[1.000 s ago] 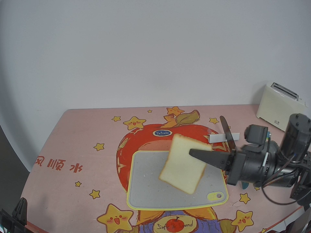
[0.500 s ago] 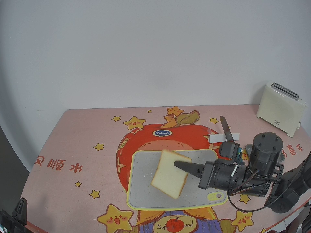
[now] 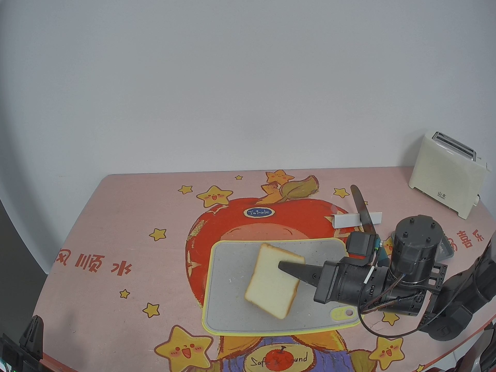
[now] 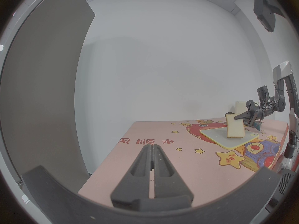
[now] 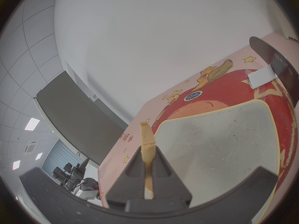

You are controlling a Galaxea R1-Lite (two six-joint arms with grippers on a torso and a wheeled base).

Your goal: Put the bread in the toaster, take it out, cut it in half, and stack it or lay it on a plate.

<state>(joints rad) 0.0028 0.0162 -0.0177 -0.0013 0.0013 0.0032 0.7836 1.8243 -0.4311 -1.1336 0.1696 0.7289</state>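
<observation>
Bread slice, pale square, tan-crusted (image 3: 268, 285) — clenched on edge in right gripper (image 3: 283, 265) over grey yellow-rimmed cutting board (image 3: 232, 285) near pink table's (image 3: 129, 223) front edge | step: setting down for cutting | next: lay flat, release, fetch black knife (image 3: 360, 205).

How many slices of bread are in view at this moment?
1. The slice stands tilted over the cutting board, pinched by the right gripper. The toaster slots can't be seen into, so another could be hidden.

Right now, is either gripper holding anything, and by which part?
The right gripper pinches the bread slice at one side edge; the left gripper holds nothing.
</observation>
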